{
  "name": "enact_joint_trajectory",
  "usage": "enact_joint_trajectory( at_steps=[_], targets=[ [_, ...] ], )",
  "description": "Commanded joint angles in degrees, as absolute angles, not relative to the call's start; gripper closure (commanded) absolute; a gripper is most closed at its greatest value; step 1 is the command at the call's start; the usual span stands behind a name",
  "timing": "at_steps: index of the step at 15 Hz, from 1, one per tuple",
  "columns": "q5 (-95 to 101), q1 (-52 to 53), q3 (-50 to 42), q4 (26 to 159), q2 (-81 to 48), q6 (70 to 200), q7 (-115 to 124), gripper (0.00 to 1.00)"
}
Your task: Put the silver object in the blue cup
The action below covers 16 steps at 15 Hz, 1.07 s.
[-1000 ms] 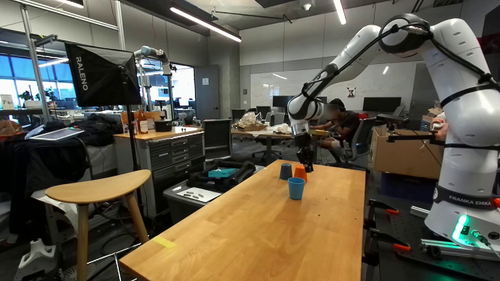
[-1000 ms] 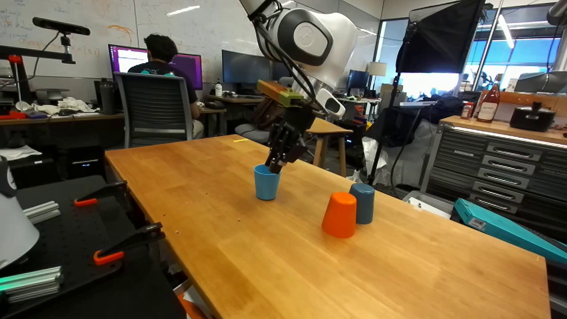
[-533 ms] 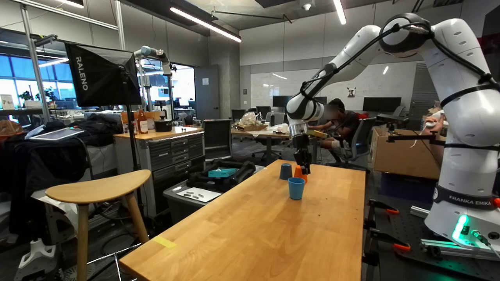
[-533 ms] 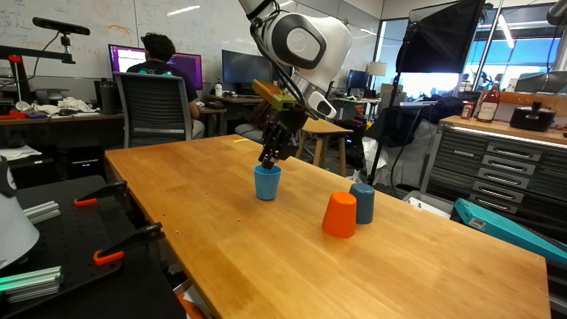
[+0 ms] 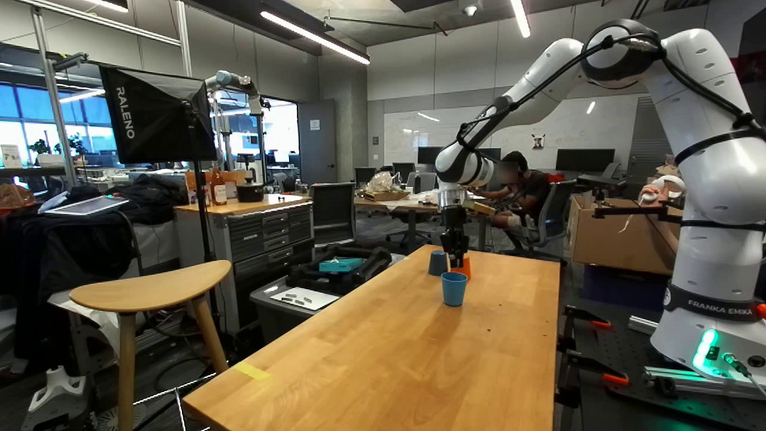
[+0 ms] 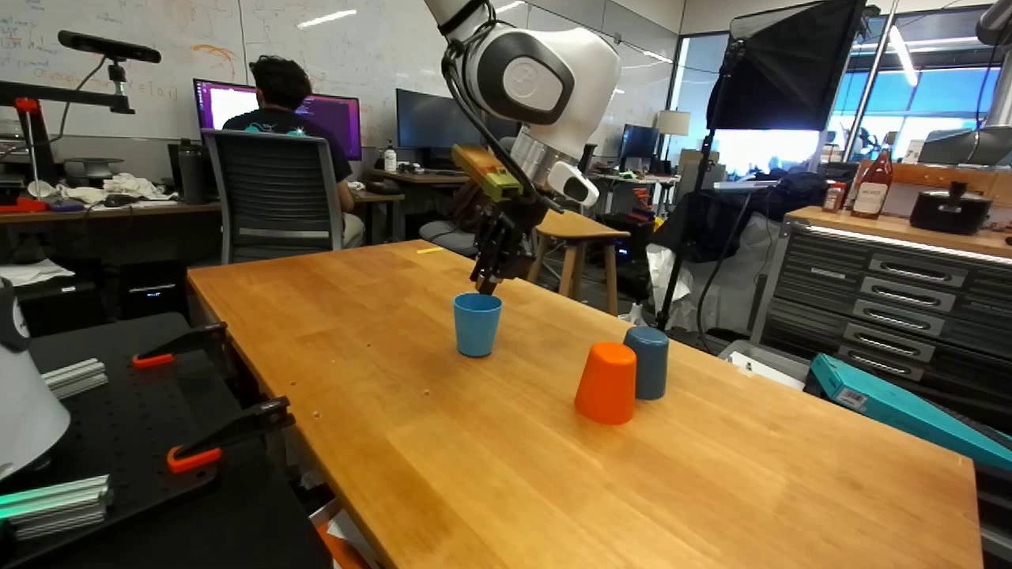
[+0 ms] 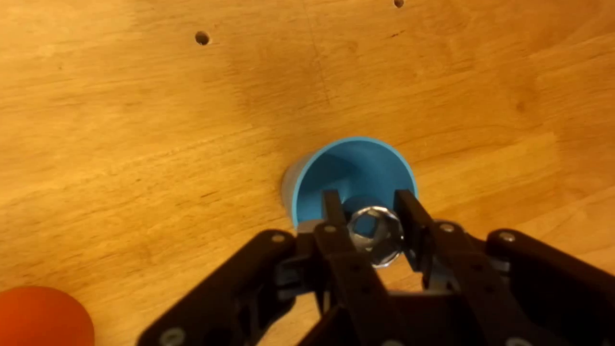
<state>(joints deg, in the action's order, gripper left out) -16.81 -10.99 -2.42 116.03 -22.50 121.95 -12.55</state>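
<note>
Worktop [image 5: 413, 365] across the bottom of an exterior view, blue cup [image 5: 454, 291] upright just right of centre, and the fingers [image 7: 412, 216] have just swung leftward there, hanging above its rim! They're pinching the silver socket [image 7: 385, 238], low and right of centre in the wrist view, not yet inside: lined up and nearly ready for release, I'd say.

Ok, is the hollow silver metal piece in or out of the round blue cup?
Out: the silver piece is between the black fingers, which end above the blue cup in an exterior view.
</note>
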Motion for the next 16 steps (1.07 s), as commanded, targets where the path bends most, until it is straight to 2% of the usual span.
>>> enact_joint_trajectory(
  at_steps=[1, 7, 8, 12, 13, 14, 15, 16],
  targets=[
    [-18.3, -11.0, -1.5, 114.9, -23.8, 122.5, -13.6, 0.86],
    [-18.4, -11.1, -0.9, 113.8, -26.8, 123.4, -12.9, 0.86],
    [-18.1, -11.0, -1.0, 113.7, -27.1, 123.5, -12.7, 0.49],
    [-17.7, -11.0, -1.0, 113.2, -27.8, 124.1, -12.5, 0.20],
    [-17.8, -11.1, -1.0, 113.3, -27.5, 124.3, -12.6, 0.63],
    [-17.9, -11.2, -1.0, 113.5, -27.2, 124.4, -12.7, 0.58],
    [-17.9, -11.3, -0.9, 113.5, -26.9, 124.2, -12.9, 0.59],
    [-18.0, -11.3, -0.9, 113.5, -26.4, 124.1, -12.9, 0.66]
  ],
)
